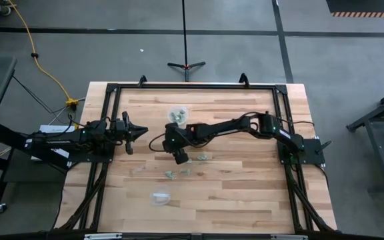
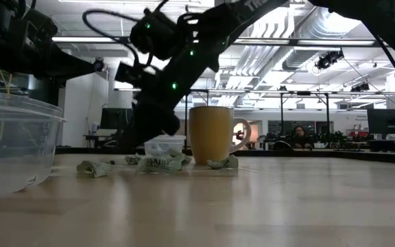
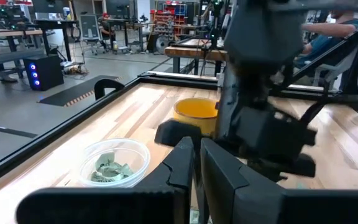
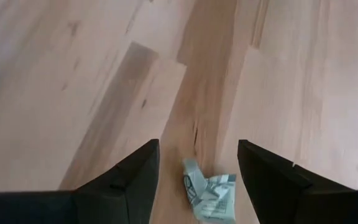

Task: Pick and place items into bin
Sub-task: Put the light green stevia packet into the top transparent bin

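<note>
1. A clear round bowl (image 3: 114,163) stands on the tabletop (image 1: 245,200) near the far edge, left of centre. It holds several crumpled pale green-grey pieces (image 3: 109,169).
2. An orange cup (image 3: 194,114) with a clear handle stands just beside that bowl. In the low view the cup (image 2: 210,134) is upright, its handle pointing right; what is inside cannot be seen.
3. A second clear bowl (image 1: 160,197) sits toward the near edge, left of centre. In the low view it fills the left foreground (image 2: 16,147), and no pieces are discernible in it.
4. The remaining items lie loose on the bare wood about the middle of the tabletop: one piece (image 1: 203,157) right of the right gripper, and a small cluster (image 1: 172,175) nearer the near edge. In the low view they form a row (image 2: 158,163) in front of the cup.
5. The right gripper (image 1: 181,158) reaches in from the right edge and points down over the middle of the tabletop. Its fingers (image 4: 129,177) are about half open with one crumpled piece (image 4: 209,194) lying on the wood between them, not touched.
6. The left gripper (image 1: 135,131) waits above the left part of the tabletop, aimed toward the centre. Its fingers (image 3: 225,171) are nearly pressed together, with only a thin gap and nothing visible between them.
</note>
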Controlling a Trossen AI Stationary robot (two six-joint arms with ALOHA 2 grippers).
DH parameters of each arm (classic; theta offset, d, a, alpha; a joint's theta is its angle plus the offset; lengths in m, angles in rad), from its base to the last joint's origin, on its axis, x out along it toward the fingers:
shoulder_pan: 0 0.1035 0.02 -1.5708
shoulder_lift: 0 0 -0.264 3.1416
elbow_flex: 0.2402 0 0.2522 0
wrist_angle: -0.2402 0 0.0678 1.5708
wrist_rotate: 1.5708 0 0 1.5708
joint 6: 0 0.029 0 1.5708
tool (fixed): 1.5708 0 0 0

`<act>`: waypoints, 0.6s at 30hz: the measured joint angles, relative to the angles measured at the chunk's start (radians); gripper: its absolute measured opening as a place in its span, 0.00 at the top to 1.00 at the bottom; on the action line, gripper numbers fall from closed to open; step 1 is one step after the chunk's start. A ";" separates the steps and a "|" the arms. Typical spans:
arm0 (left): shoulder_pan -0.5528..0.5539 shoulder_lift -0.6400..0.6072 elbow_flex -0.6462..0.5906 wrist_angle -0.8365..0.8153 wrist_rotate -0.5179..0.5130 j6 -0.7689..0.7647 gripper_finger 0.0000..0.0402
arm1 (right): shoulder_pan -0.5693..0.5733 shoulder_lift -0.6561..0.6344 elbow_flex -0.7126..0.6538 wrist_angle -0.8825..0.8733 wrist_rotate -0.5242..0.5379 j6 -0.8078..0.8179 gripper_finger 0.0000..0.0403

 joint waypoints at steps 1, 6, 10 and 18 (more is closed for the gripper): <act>0.000 0.000 0.000 0.000 0.000 0.000 0.83 | -0.001 0.004 -0.002 -0.008 0.000 0.007 0.48; 0.000 0.000 0.000 0.000 0.000 0.000 0.83 | -0.006 0.024 -0.002 -0.021 0.004 0.021 0.48; 0.000 0.000 0.000 0.000 0.000 0.000 0.83 | -0.008 0.027 -0.002 -0.045 0.032 0.022 0.49; 0.000 0.000 0.000 0.000 0.000 0.000 0.83 | -0.021 0.027 -0.001 -0.095 0.024 0.022 0.61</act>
